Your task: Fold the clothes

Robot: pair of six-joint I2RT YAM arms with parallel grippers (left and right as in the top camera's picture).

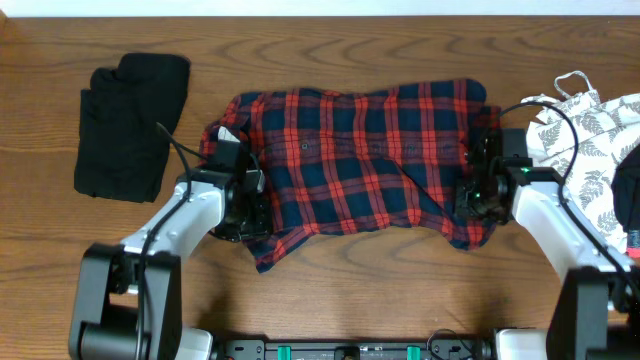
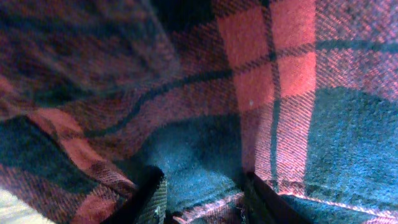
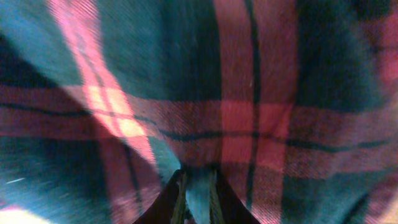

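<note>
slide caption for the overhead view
Left gripper and right gripper at opposite ends of a plaid shirt on a wooden table, between a black garment and a leaf-print garment.

The plaid shirt (image 1: 360,160) filled the middle of the table (image 1: 350,300), with the left gripper (image 1: 243,200) sunk into its 8 o'clock edge and the right gripper (image 1: 478,190) at 3. Bare wood lay free at 6 and 12 o'clock. A black garment (image 1: 130,125) blocked 10 o'clock, and a leaf-print garment (image 1: 585,130) crowded 2.

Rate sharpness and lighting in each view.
Overhead: evenly lit, sharp, red-and-navy plaid shirt crisp on the brown wooden table. Left wrist: dim, weave sharp at right, blurred upper left. Right wrist: soft blur throughout, bright patch at left.
</note>
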